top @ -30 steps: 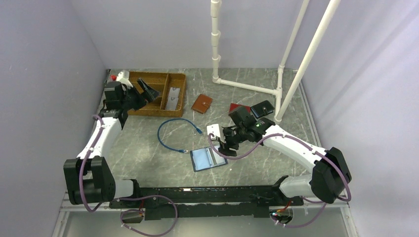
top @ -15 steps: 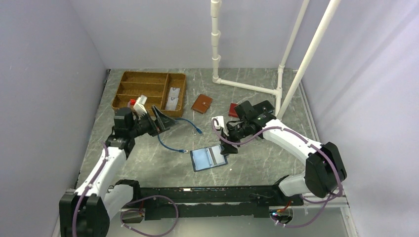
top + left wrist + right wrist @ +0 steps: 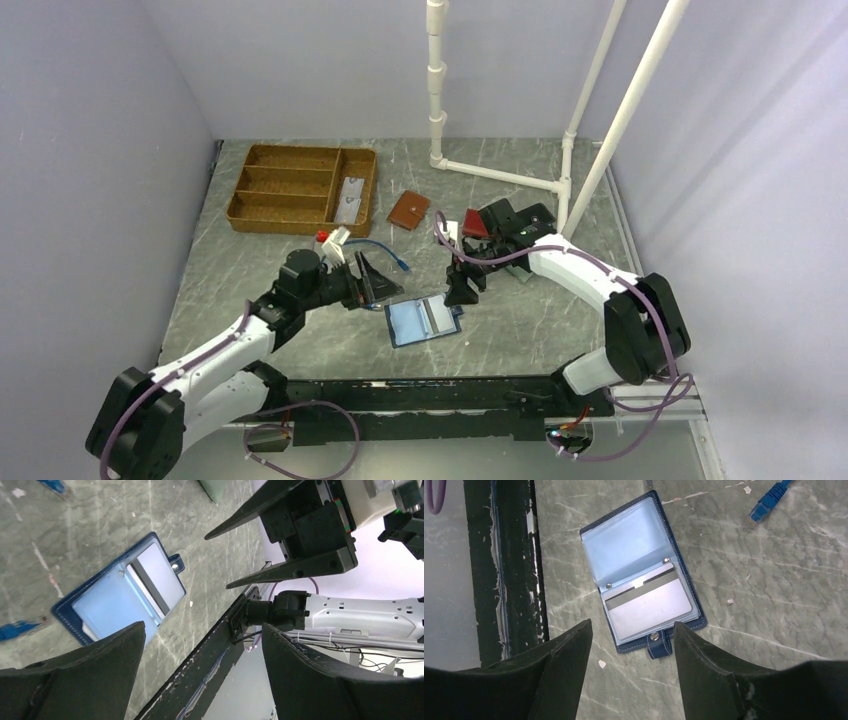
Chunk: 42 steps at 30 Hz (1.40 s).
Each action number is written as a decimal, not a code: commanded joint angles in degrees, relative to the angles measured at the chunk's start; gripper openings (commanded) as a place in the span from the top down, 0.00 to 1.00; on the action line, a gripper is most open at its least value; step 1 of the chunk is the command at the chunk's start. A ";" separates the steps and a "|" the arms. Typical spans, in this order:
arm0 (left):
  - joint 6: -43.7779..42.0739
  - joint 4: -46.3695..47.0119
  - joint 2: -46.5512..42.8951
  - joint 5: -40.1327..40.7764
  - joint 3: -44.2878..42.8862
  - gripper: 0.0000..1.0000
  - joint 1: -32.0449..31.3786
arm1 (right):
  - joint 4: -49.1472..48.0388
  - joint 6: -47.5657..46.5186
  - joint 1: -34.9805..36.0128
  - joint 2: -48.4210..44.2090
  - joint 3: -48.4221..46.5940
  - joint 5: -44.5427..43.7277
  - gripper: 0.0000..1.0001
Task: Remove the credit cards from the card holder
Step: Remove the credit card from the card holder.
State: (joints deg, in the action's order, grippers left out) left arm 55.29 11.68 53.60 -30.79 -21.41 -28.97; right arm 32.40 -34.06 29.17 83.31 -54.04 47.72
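Observation:
The card holder lies open and flat on the table, navy outside and glossy light blue inside, with its snap tab to the right. It also shows in the left wrist view and the right wrist view. A pale grey credit card with a dark stripe sits in its right-hand sleeve, also seen in the left wrist view. My left gripper is open and empty, just left of the holder. My right gripper is open and empty, above the holder's tab side.
A brown divided tray stands at the back left, with a pale flat item in its right compartment. A tan-brown wallet, a red wallet and a blue cable lie behind the holder. White pipes stand behind.
My left arm has swung from over the tray down and right, to beside the card holder. My right arm has drawn back a little, its gripper staying over the holder's right edge.

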 commanded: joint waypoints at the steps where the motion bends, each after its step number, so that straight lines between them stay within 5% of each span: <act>1: 2.53 9.34 2.99 5.85 0.07 0.10 -4.49 | -3.91 5.54 -0.42 1.89 -0.35 1.73 0.38; 13: 6.28 21.93 11.08 12.53 5.23 0.13 -11.15 | -6.55 14.27 -1.41 6.60 -1.32 -3.04 0.41; 42: 7.81 28.15 19.13 14.98 6.29 0.16 -13.73 | -4.86 14.75 -1.93 10.51 -2.95 -3.57 0.42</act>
State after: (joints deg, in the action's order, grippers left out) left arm 62.61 36.21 72.12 -16.56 -15.14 -42.22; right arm 27.33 -19.27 27.44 93.19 -54.54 43.77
